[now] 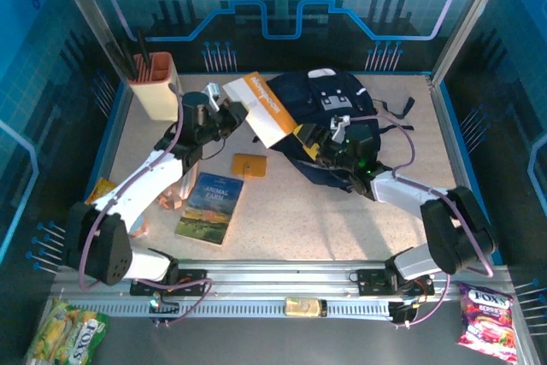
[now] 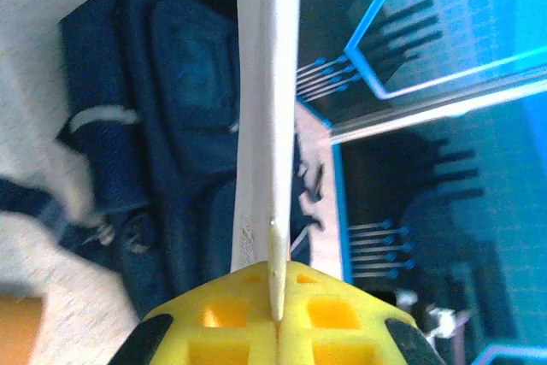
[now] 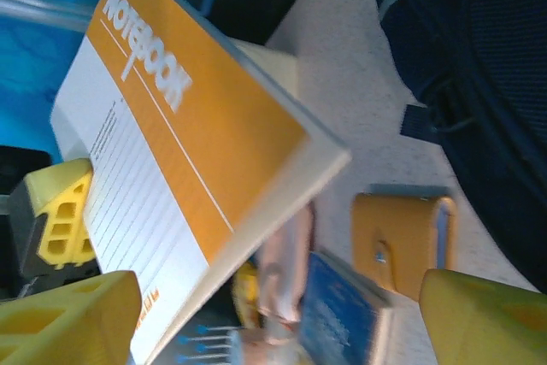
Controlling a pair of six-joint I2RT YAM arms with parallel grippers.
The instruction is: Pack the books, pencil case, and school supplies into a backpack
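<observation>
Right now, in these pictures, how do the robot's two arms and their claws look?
The left arm and the right arm have white shells between rounded black joints, with thin lilac cables looping alongside. A small green light glows near the right wrist. The left claw and the right claw have blocky yellow fingers with square cut-out pockets.
</observation>
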